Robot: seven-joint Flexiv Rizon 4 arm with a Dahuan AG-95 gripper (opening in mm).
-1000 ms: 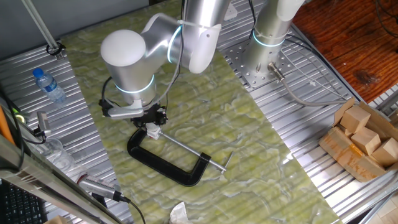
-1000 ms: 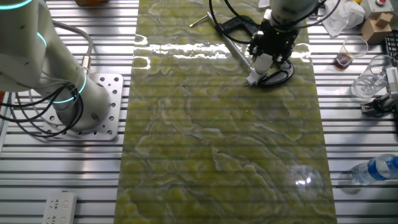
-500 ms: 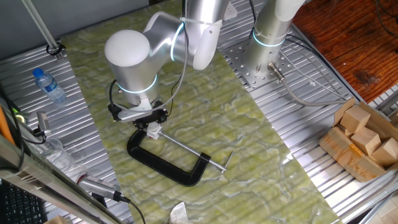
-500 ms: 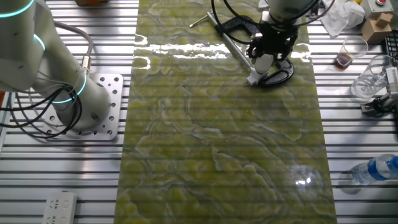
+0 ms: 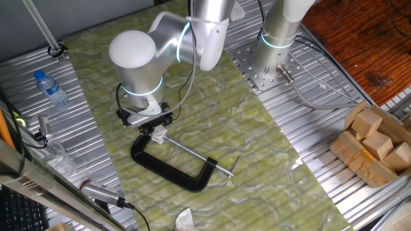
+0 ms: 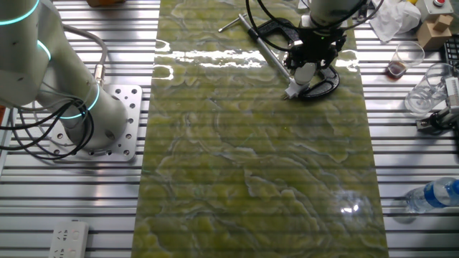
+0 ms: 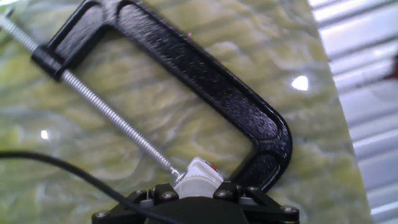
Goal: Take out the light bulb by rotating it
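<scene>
Moved: since a second ago the big round arm joint has swung a bit to the right, and the gripper (image 5: 155, 130) has turned a little over the same spot, above the clamp.
Gripper: one. It points down at the socket fitting (image 7: 198, 176) between the clamp's screw tip and its curved end. I cannot tell if the fingers are open or closed, because the hand hides them.
Light bulb: one. A small white round shape (image 6: 305, 71) shows under the gripper in the other fixed view, on top of the socket fitting. In the hand view the white fitting shows just above the black hand.
Clamp: one black C-clamp (image 5: 168, 168), lying flat on the green mat (image 5: 212, 128), near the mat's edge on the side with the water bottle. Its long silver screw (image 7: 106, 112) runs up to the socket fitting.
Arms: one. It works over the clamp; its base (image 5: 273, 51) stands on the metal table beside the mat.
Water bottle: one (image 5: 50, 88), standing on the metal table near its corner.
Wooden blocks: a few, in one cardboard box (image 5: 372, 144) at the far table edge. I cannot count them for sure.
Paper scrap: one white crumpled scrap (image 5: 185, 220) at the mat's near edge.
</scene>
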